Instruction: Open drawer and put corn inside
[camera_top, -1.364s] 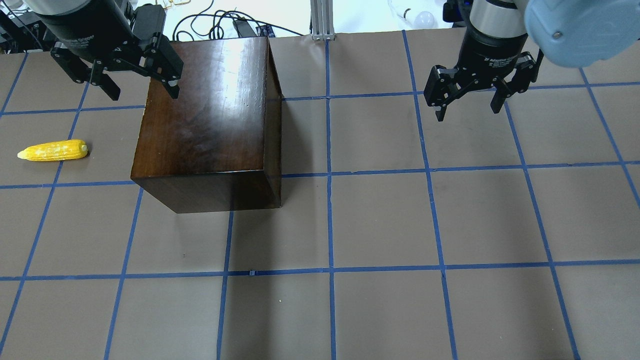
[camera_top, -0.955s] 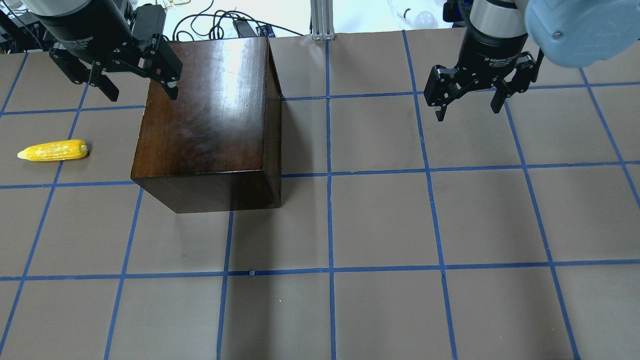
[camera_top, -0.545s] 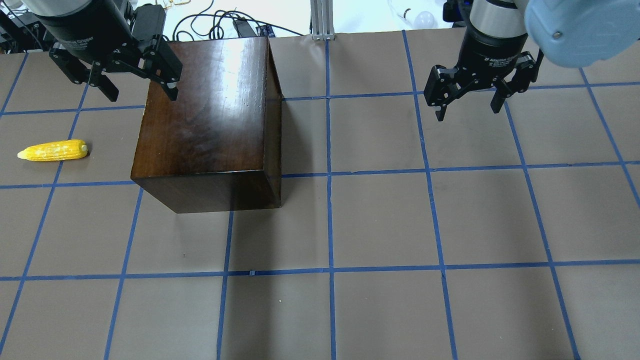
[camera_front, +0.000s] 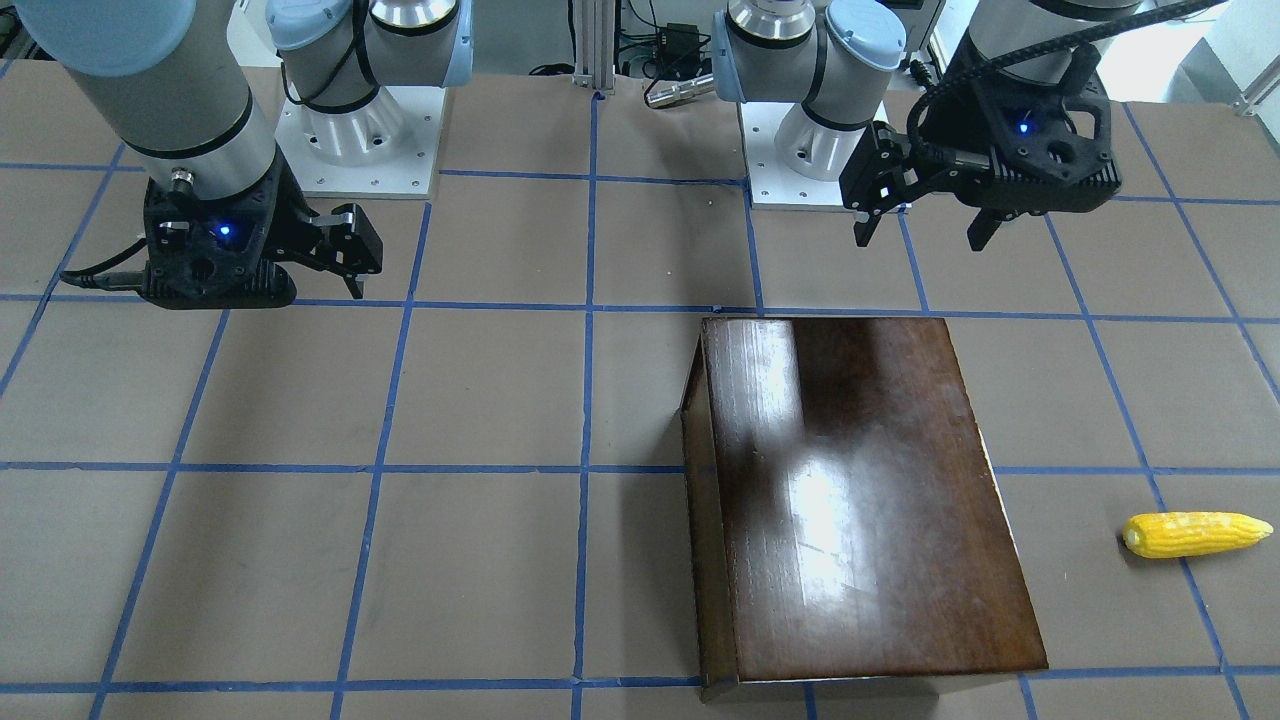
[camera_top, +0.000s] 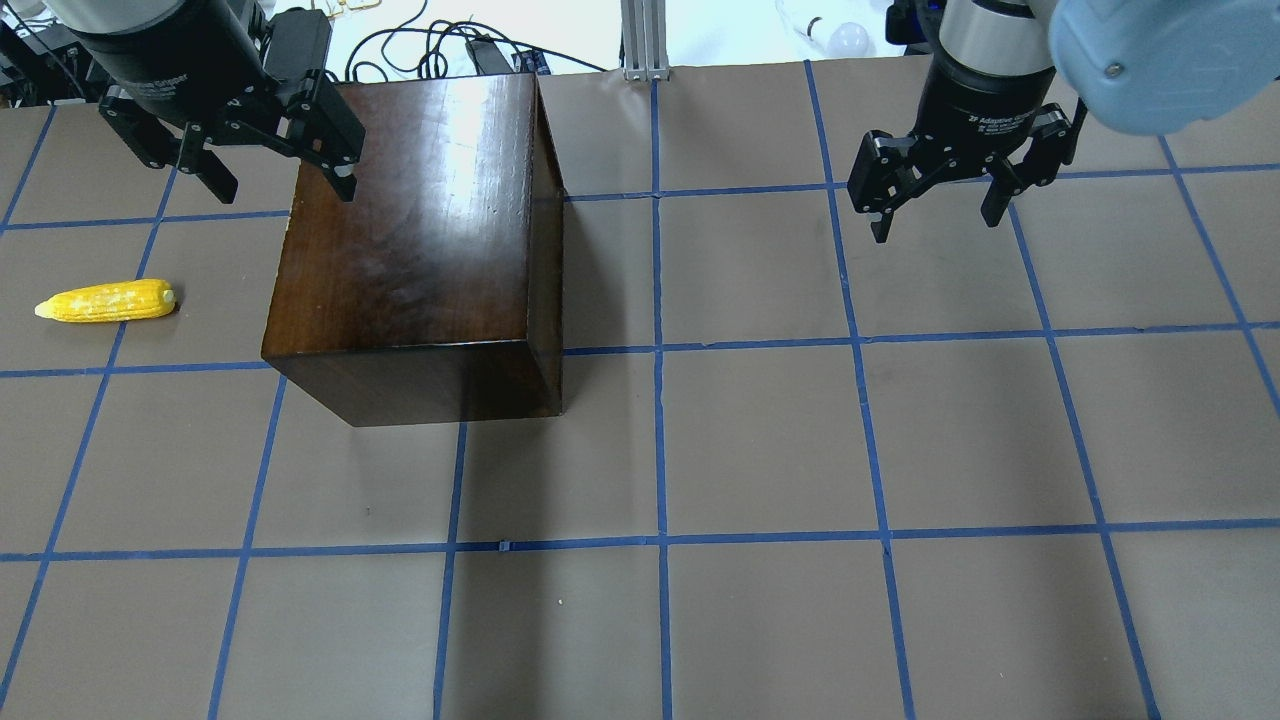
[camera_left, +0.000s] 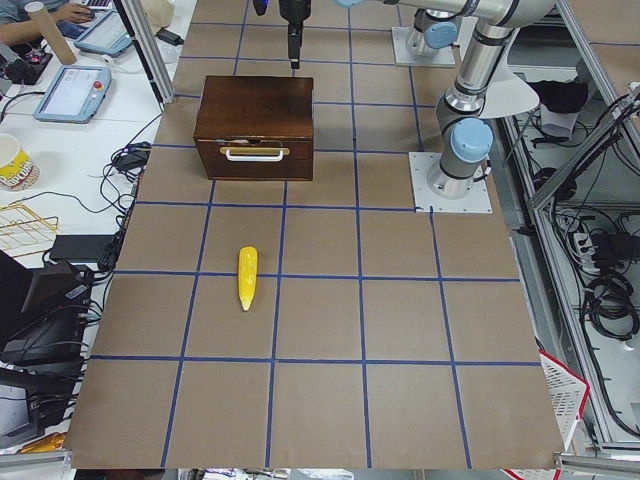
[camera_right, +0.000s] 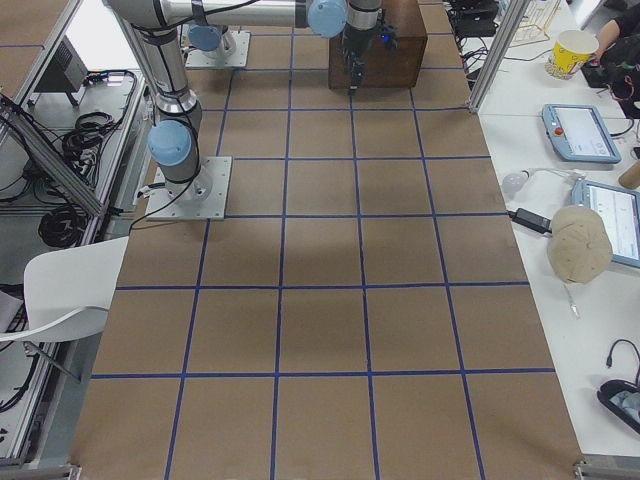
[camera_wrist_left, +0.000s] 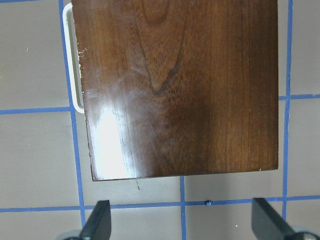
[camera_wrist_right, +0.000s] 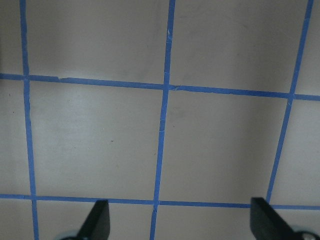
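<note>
Barely anything has moved since earlier: my left tool (camera_top: 283, 188) and right tool (camera_top: 935, 225) hang wide open, empty. The drawer (camera_left: 295, 160) is shut and the corn (camera_top: 107, 301) lies on the bench (camera_top: 760, 440), apart from the cabinet (camera_top: 410, 230). I'd say every step remains.

We find the cabinet (camera_top: 410, 220) standing on the table (camera_top: 760, 440), in the robot's left half. Its drawer (camera_left: 255, 168) sits fully inside it, with the front turned to the robot's left. On that side, well apart from the cabinet, the corn (camera_top: 107, 301) lies on the table, its length pointing toward the drawer front. The left gripper (camera_top: 285, 190) hangs by the cabinet's edge nearest the robot's base. The right gripper (camera_top: 935, 228) hangs over the table's right half, well apart from the cabinet.
</note>
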